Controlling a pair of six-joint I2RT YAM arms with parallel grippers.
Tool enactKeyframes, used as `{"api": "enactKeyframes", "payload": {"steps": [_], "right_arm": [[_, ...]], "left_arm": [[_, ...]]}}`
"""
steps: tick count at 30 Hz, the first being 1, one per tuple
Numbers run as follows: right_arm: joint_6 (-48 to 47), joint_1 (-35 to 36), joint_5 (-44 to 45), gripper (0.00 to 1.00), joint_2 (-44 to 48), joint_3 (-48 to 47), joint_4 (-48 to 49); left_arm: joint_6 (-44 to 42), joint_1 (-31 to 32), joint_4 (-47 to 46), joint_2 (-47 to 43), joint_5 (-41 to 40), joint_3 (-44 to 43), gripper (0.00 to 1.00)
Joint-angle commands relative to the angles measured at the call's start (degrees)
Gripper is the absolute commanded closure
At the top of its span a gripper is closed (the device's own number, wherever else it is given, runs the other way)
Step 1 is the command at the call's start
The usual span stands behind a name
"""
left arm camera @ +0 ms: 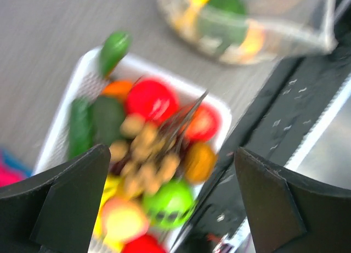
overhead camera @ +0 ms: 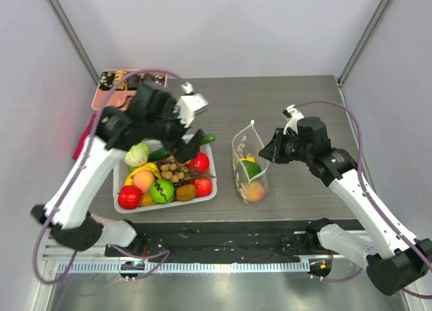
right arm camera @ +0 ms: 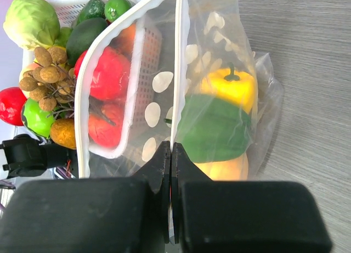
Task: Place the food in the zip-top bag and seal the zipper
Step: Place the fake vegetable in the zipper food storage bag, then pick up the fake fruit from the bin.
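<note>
In the zip-top bag [right arm camera: 211, 22], yellow pepper [right arm camera: 230, 88]

L jaws apart over basket [left arm camera: 94, 84] w/ food [left arm camera: 151, 99]

White basket [left arm camera: 90, 85] blurred; zip-top bag [left arm camera: 288, 22] cropped.

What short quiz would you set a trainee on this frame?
1. True or false: the right gripper is shut on the rim of the bag.
2. Which foods are inside the bag? A: a yellow pepper and a green pepper. B: a cabbage. C: two red apples.
3. What is the left gripper holding over the basket?
Key: 1 true; 2 A; 3 nothing, its fingers are open and empty.
</note>
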State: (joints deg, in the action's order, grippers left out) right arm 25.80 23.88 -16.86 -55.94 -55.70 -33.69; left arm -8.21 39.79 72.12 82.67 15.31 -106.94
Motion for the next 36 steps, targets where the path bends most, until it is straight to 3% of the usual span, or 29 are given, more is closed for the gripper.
{"api": "enactKeyframes", "payload": {"steps": [1,8,12,18,23,28,36], "right_arm": [[-1.5,0.0,-0.2,0.99,2.0,-0.6,0.3],[-2.6,0.0,0.2,0.99,2.2,-0.8,-0.6],[-2.9,0.1,0.3,0.99,2.2,-0.8,-0.7],[-3.5,0.1,1.1,0.99,2.0,-1.6,-1.4],[-3.4,0.1,1.2,0.99,1.8,-1.3,-1.2],[-3.7,0.0,1.0,0.99,0.6,-1.5,-1.1],[-3.0,0.1,0.3,0.99,-0.9,-1.8,-0.1]], "left_arm": [[-7.7,-3.0,12.2,-12.9,-10.2,6.7,0.00],[-13.1,-3.8,23.1,-23.2,-11.5,19.3,0.00],[-17.8,-3.7,23.2,-28.3,-10.3,26.8,0.00],[-26.4,-3.7,22.9,-28.4,-9.5,33.2,0.03],[-27.3,-3.6,20.7,-27.1,-10.3,37.5,0.06],[-26.8,-3.2,19.3,-26.6,-10.7,40.4,0.00],[-25.4,-2.3,14.2,-25.9,-12.1,44.6,0.00]]}}
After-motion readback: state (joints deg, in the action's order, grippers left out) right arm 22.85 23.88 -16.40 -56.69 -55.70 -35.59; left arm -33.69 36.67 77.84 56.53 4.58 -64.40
